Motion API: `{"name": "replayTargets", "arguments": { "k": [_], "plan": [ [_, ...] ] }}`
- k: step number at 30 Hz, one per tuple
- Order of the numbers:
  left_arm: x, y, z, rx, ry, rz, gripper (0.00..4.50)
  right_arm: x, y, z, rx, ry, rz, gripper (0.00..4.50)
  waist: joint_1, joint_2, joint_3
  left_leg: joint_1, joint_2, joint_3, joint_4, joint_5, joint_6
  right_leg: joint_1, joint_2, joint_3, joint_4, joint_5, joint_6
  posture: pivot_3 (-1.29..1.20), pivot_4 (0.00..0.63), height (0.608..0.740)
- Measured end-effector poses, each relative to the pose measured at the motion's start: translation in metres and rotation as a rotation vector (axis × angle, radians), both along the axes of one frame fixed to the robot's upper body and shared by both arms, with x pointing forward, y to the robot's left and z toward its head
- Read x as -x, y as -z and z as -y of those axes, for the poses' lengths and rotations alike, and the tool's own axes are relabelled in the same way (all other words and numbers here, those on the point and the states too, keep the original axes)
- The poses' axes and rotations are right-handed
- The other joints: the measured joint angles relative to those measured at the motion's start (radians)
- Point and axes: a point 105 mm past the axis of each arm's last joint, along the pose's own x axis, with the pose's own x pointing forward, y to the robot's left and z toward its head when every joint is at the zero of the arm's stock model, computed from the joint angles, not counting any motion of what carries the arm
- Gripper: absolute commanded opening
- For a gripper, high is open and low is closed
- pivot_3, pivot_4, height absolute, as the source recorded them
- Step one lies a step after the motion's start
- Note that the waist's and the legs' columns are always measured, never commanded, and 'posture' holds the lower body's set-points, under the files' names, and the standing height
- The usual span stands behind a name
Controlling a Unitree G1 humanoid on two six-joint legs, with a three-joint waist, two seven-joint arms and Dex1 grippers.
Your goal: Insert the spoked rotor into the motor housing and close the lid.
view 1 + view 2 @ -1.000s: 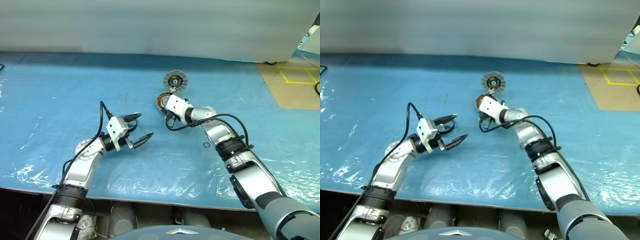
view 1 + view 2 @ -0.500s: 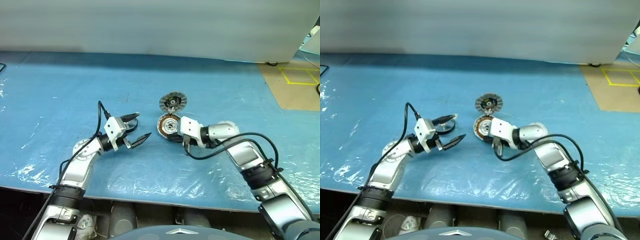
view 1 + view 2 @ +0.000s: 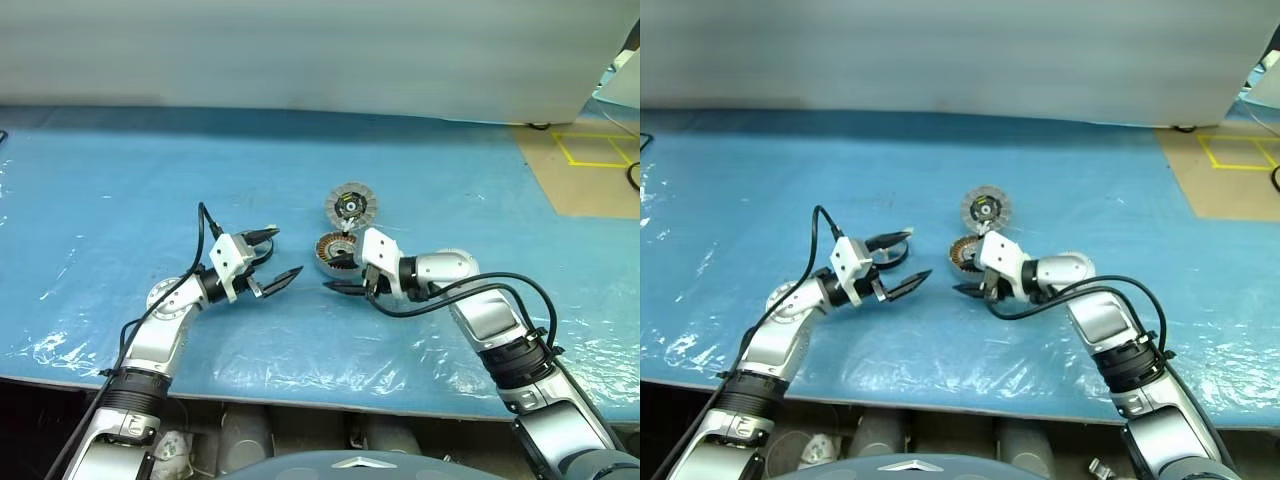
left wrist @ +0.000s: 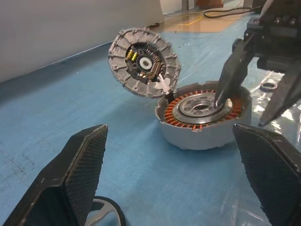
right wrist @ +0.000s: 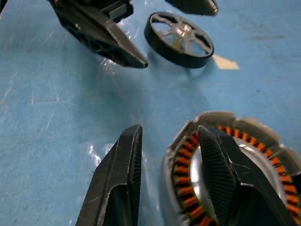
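the left gripper (image 3: 287,252) has its two black jaws spread wide, with nothing between them to hold. it points across the blue sheet (image 3: 120,180) at the motor housing (image 4: 197,134), which sits out in front of the jaw tips and apart from them.

the spoked rotor (image 5: 178,32) lies flat on the sheet close under the left jaws, just beside the tip of one finger. it looks like a little wheel with a dark rim and shiny spokes. it is not in the housing yet.

the right gripper (image 5: 170,129) has its jaws apart too. they stand one on each side of the housing's wall. one finger (image 5: 221,174) reaches over the orange coils inside the cup. the other finger (image 5: 120,179) is outside, over the blue sheet, with a small gap to the wall. the jaws are not squeezing the wall.

the lid (image 4: 143,61) stands up tilted at the far edge of the housing, on the side away from both sets of jaws. its ribbed face with the dark middle looks toward the left jaws. its low edge touches the housing's rim by a small white piece. the cup is open on top.
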Motion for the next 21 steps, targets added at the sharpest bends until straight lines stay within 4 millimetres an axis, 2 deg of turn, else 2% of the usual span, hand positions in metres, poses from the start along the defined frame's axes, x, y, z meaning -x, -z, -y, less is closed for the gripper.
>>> {"name": "replayTargets", "arguments": {
  "k": [4,7,10,16,21],
  "plan": [
    [0.001,0.001,0.003,0.007,0.007,-0.002,4.5,0.001,-0.011,0.009,-0.05,0.012,0.028,1.98,0.006,0.0,0.0,0.0,0.0,0.0,0.0,0.0,0.0,0.0,0.0,0.0,0.0,0.0,0.0,0.0,0.15,0.74],
    [0.002,0.001,0.009,0.017,0.022,-0.007,4.5,0.003,-0.009,0.031,-0.046,0.071,0.046,1.98,0.016,0.0,0.0,0.0,0.0,0.0,-0.001,0.0,0.0,0.0,0.0,0.0,-0.001,0.0,0.0,0.0,0.15,0.74],
    [0.004,0.003,0.014,0.023,0.047,-0.016,4.5,0.004,-0.004,0.059,-0.029,0.162,0.053,1.98,0.02,0.0,0.0,0.0,0.0,0.0,-0.001,0.0,0.0,0.0,0.0,0.0,-0.001,0.0,0.0,0.0,0.15,0.74],
    [0.008,0.006,0.024,0.031,0.089,-0.03,4.5,0.015,0.015,0.099,0.008,0.301,0.038,1.98,0.019,0.001,0.0,0.0,0.0,0.0,-0.001,0.0,0.0,0.0,0.0,0.001,-0.001,0.0,0.0,0.0,0.15,0.74],
    [0.005,0.007,0.028,0.032,0.115,-0.037,4.5,0.024,0.029,0.111,0.043,0.335,-0.001,1.98,0.017,0.002,0.0,0.001,-0.001,0.0,-0.001,-0.002,0.004,0.0,0.0,0.002,-0.002,0.0,0.0,0.0,0.15,0.74]
  ]
}}
